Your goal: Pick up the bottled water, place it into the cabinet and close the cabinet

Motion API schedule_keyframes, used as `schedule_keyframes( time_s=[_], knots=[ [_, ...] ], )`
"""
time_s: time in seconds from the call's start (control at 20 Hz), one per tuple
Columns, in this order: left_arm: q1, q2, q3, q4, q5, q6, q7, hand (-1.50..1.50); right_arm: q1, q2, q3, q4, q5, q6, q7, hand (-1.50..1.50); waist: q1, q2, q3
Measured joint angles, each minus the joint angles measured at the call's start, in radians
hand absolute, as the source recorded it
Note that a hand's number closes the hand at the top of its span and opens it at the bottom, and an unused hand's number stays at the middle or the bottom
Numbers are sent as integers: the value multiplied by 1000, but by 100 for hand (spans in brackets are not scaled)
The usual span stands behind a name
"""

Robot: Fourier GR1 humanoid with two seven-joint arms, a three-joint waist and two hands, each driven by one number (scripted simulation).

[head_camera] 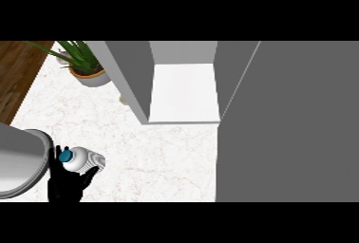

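Left hand is open round the bottled water at the near left of the desk, cabinet open beyond.

Lowest in the head view, the black left hand [67,182] has fingers and thumb open on either side of the bottled water [82,160], a white bottle with a teal cap, over the white marble desk [154,156]. Farther back, the cabinet [184,90] stands open with its grey door [294,123] swung out at the right. A potted plant [88,66] sits at the far left.

one bottled water [80,160] sits at the near left, with one black hand [68,185] round it. one open cabinet [184,83] and one potted plant [88,69] stand far.
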Motion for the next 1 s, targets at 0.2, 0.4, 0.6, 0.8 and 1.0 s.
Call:
schedule_keyframes(
  time_s=[0.2, 0.4, 0.6, 0.8, 1.0],
  knots=[
    [-37, -2, 13, 52, 15, -40, -40, 150, -10, -4, -10, 2, -4, 0, 8, -150, 2, 0, 2],
    [-72, 10, 25, 73, 33, -48, -40, 150, 0, 4, -16, 4, -5, 7, -1, -150, 1, -1, 2],
    [-95, 0, 25, 97, 38, -58, -67, 150, -4, 8, -14, 2, -7, 6, 8, -150, 2, 0, 1],
    [-105, -2, 23, 78, 18, -12, -121, 150, -7, -1, -30, 4, -10, 8, 7, -150, 4, -1, 0],
    [-124, -12, -49, 37, -49, -12, -140, 150, -21, 5, -9, 9, -9, 5, 9, -150, 4, -1, 1]
  ],
)
